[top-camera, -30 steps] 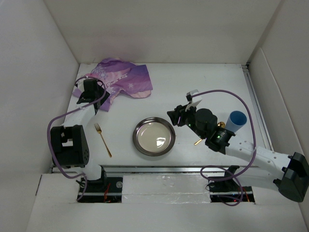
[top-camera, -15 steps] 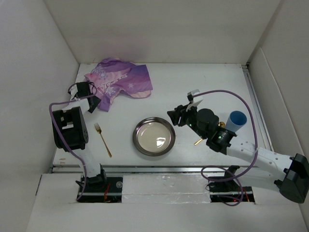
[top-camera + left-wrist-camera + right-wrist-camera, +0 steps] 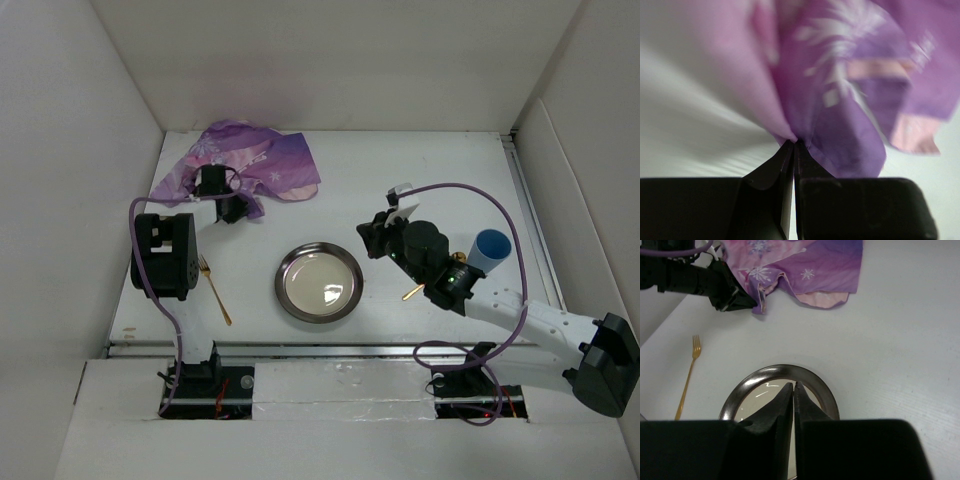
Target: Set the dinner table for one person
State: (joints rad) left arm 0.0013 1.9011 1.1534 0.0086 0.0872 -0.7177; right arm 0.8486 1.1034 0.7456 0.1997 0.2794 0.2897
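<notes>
We start with the large flat white dinner table point(image 3: 420, 170), which fills the floor of the walled enclosure and carries everything else. At its far left lies the crumpled purple printed cloth mat point(image 3: 270, 160). The round shiny metal plate point(image 3: 282, 285) sits near the middle front, and the small blue cup point(image 3: 491, 247) stands at the right, beside the right arm. The slim gold fork point(image 3: 213, 290) lies at the left front, well apart from the plate. The left gripper point(image 3: 794, 146) has its fingers pressed together on a fold at the mat's near edge. The right gripper point(image 3: 794, 386) hangs behind the plate and to its right with its fingers together on nothing. We judge the step in hand to be spreading the mat. To do it well we would keep the pinch firm and draw the cloth low and steadily over bare tabletop so it unfolds rather than bunches. We would also steer clear of the fork. Compared with a second ago, the left arm has swung from the mat's left side to its near edge. Both pairs of fingers, then apart, have closed, and the mat's left corner now lies pulled further out.
</notes>
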